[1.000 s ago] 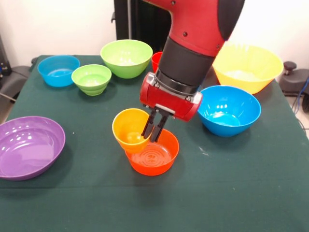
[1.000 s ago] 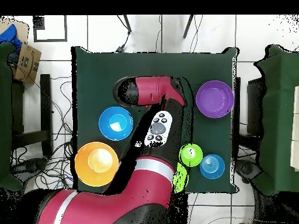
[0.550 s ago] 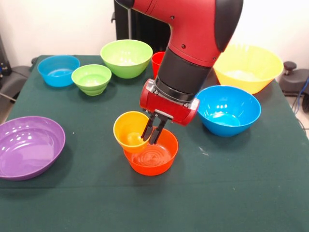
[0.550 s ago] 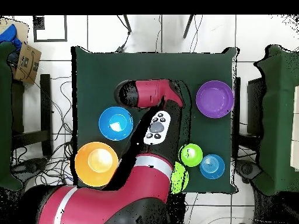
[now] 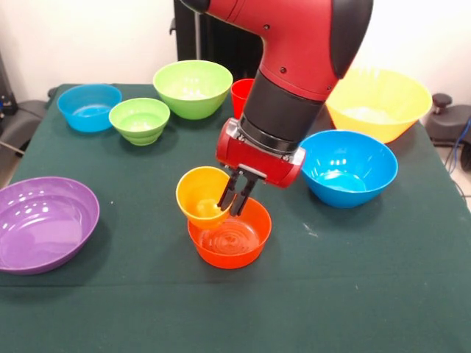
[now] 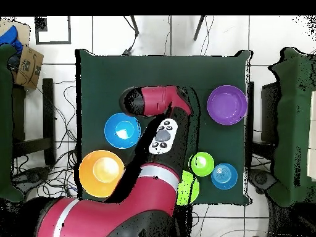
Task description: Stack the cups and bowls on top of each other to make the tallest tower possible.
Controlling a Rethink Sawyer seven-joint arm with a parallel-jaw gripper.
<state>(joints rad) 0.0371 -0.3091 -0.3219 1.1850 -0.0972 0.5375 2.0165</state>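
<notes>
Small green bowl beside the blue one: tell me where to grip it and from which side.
Grip the small green bowl by its thin rim, coming straight down from above. It sits upright with its mouth open, so one finger can go inside the wall and one outside; its sloping sides would likely slip.

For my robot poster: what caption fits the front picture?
Robot gripper holds a tilted yellow-orange cup over the orange bowl.

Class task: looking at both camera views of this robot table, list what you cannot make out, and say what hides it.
- Red cup, front view: mostly behind the arm.
- Orange bowl and yellow-orange cup: hidden under the arm in the overhead view.
- Gripper: hidden in the overhead view too.
- Large green bowl, overhead view: partly covered by the arm.
</notes>
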